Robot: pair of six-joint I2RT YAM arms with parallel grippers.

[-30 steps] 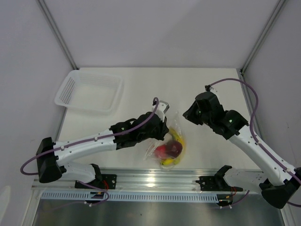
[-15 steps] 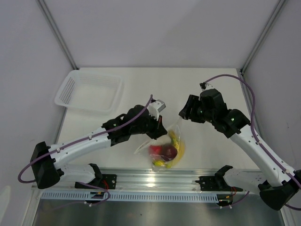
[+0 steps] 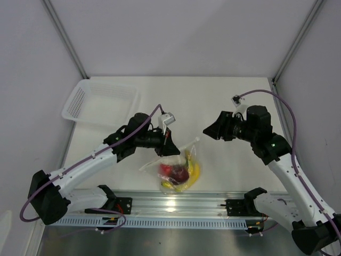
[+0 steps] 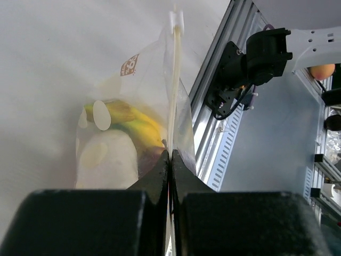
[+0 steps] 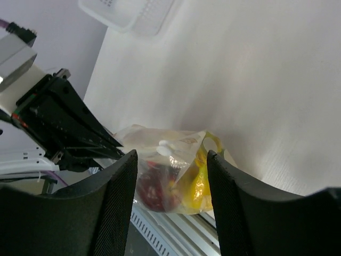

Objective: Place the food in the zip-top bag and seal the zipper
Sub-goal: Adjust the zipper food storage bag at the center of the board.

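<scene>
The zip-top bag (image 3: 178, 169) hangs over the near middle of the table, its top edge pinched in my shut left gripper (image 3: 170, 147). Through the clear plastic show the food's yellow banana bunch (image 3: 193, 170) and red apple (image 3: 171, 172). In the left wrist view the fingers (image 4: 160, 170) clamp the zipper (image 4: 175, 85), which runs away to a white slider (image 4: 176, 20); the banana bunch (image 4: 133, 120) lies below it. My right gripper (image 3: 209, 130) stands open to the right of the bag, apart from it. Between its jaws the bag (image 5: 176, 170) and its slider (image 5: 165, 146) show at a distance.
A white mesh basket (image 3: 101, 104) stands at the back left of the table. An aluminium rail (image 3: 176, 202) runs along the near edge just below the bag. Frame posts and side walls close in both sides.
My right gripper has opened. The left arm has swung left and nearer, carrying the bag with it.
</scene>
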